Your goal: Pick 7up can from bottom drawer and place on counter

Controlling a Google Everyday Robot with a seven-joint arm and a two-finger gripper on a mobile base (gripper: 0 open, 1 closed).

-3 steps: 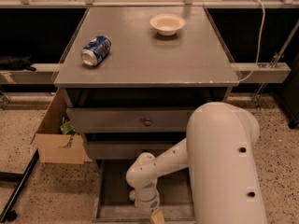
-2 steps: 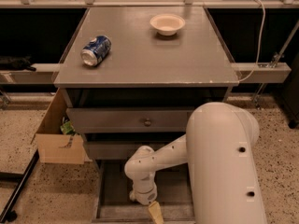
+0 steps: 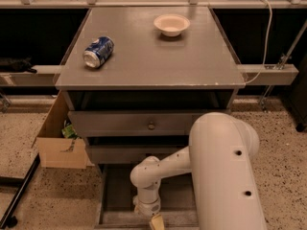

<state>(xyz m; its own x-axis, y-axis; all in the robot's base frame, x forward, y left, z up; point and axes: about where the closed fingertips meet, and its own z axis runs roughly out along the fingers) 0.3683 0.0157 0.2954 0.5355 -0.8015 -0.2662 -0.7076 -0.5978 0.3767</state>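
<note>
The thick white arm [image 3: 225, 176] reaches leftward, its wrist [image 3: 147, 188] tilted down; the tool [image 3: 156, 222] hangs just beneath, at the view's bottom edge.

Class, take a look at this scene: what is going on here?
The robot's arm reaches down into the open bottom drawer, its gripper low at the picture's bottom edge. The 7up can is not in sight. On the counter are a blue and white can on its side and a white bowl.
</note>
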